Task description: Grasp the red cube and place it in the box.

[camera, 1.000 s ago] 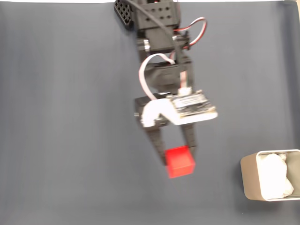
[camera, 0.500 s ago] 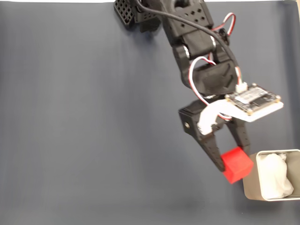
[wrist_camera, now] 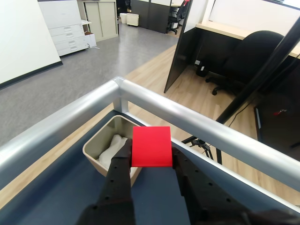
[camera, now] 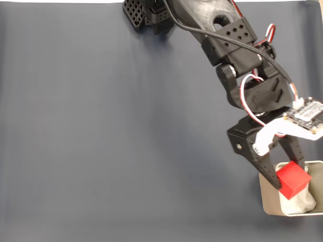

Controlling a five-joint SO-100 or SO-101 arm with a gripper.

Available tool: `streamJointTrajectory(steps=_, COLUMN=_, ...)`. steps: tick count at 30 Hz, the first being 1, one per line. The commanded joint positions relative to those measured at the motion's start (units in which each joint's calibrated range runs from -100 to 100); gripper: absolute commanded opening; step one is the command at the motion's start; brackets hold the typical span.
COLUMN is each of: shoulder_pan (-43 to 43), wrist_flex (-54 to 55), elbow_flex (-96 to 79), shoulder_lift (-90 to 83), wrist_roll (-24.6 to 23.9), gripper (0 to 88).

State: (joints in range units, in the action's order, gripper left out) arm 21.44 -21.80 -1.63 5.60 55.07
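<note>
Red cube [camera: 293,179] sits clamped between the two black fingers of the gripper [camera: 289,180] in the fixed view, held up off the dark blue-grey mat [camera: 101,131]. Seen from above, it overlaps the box [camera: 267,194], covering part of the near left portion of the opening, with the crumpled white lining [camera: 300,204] showing just beyond it on the side away from the arm. The box lies at the mat's lower right corner in this view, partly cut off by the picture's edge. The arm [camera: 227,45] reaches down to it diagonally from its base at the top edge, red and white wires looping beside the wrist and a small circuit board mounted just above the box.

In the wrist view, the red cube [wrist_camera: 151,146] fills the gap between the fingers, which press on its left and right faces. The box [wrist_camera: 101,145] appears just behind and to the left of the cube, its tan wall and white lining [wrist_camera: 112,149] partly hidden by the cube and the left finger. Beyond the box runs a silver rail [wrist_camera: 187,117] along the table edge, with an office floor and a black chair [wrist_camera: 253,56] further off.

The step in hand looks like the carry to the box, nearly finished. The cube seems to hang near the box's edge rather than over its middle, so the next move probably calls for a small shift further over the opening, perhaps a slight lowering, and then parting the fingers so the cube drops onto the lining rather than catching the rim.
</note>
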Motion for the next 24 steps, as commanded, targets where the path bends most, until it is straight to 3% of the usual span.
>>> streamJointTrajectory(steps=1, shoulder_pan=1.3, wrist_flex=-0.1, elbow_flex=4.5, shoulder_lift=0.7, wrist_roll=-0.7, gripper=0.0)
streamJointTrajectory(steps=24, shoulder_pan=4.8, wrist_flex=-0.1, elbow_flex=13.7, shoulder_lift=10.0, wrist_roll=-2.5, gripper=0.0)
